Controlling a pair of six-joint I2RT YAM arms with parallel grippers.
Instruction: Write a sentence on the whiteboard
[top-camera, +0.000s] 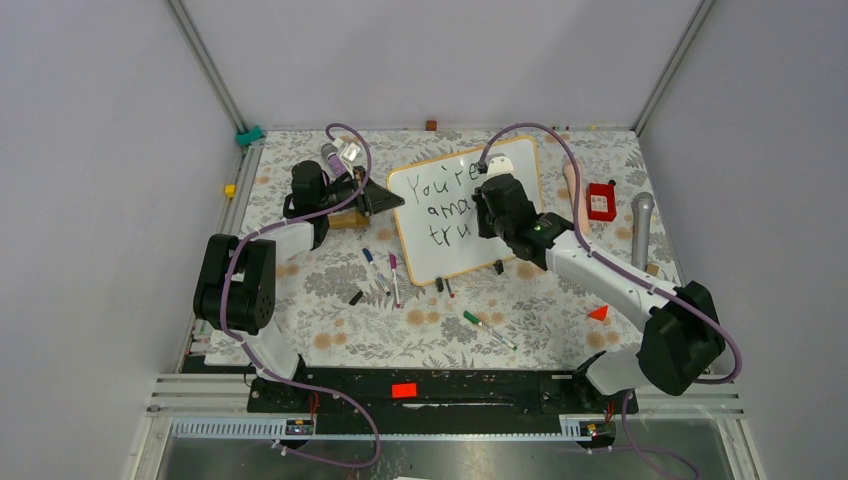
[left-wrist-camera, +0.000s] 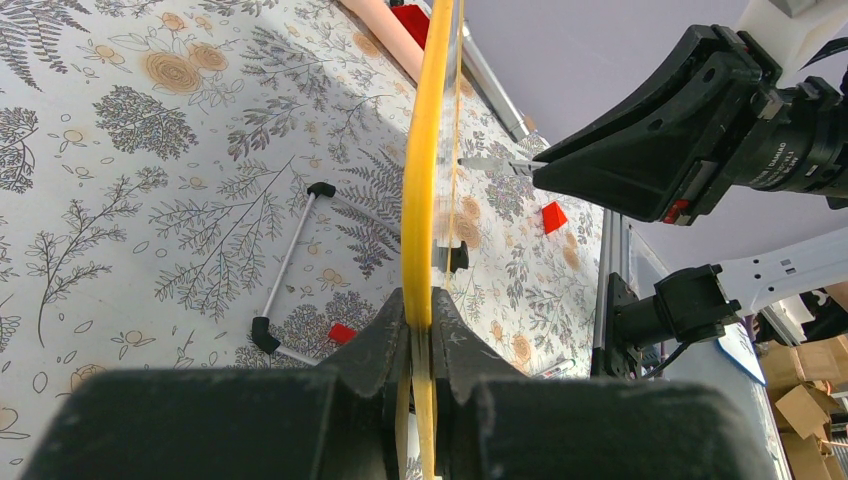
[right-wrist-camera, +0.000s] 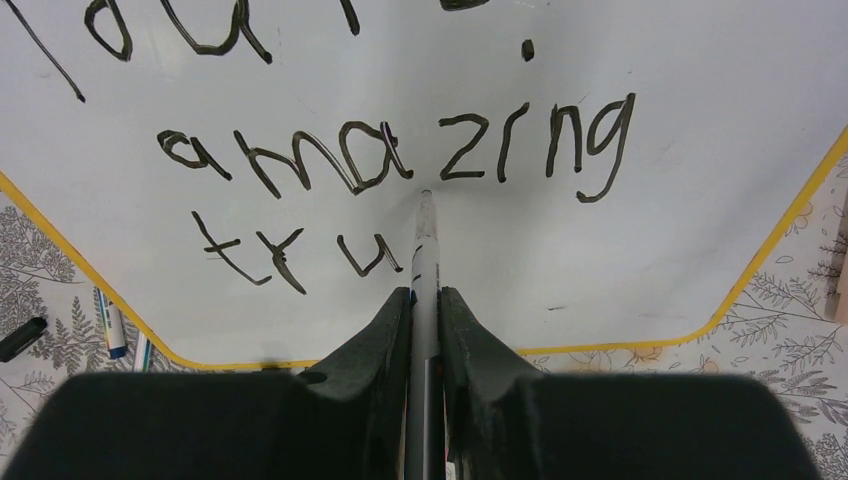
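Note:
The whiteboard (top-camera: 452, 255) stands tilted on the table, white with a yellow-orange frame. My left gripper (top-camera: 384, 200) is shut on its left frame edge (left-wrist-camera: 424, 200), which runs edge-on between the jaws of that gripper (left-wrist-camera: 425, 322). The sentence (right-wrist-camera: 400, 155) reads "You're amazing tru" in dark marker, also visible from above as the sentence (top-camera: 445, 205). My right gripper (right-wrist-camera: 425, 300) is shut on a grey marker (right-wrist-camera: 425, 245). The marker's tip meets the board just right of "tru", under "amazing". From above, the right gripper (top-camera: 492, 205) hides the right part of the text.
Loose markers lie in front of the board: blue (top-camera: 372, 262), pink (top-camera: 393, 273), green (top-camera: 488, 330). A red box (top-camera: 601, 200), a grey rod (top-camera: 641, 225) and an orange wedge (top-camera: 598, 313) sit to the right. A wooden block (top-camera: 346, 218) is under the left arm.

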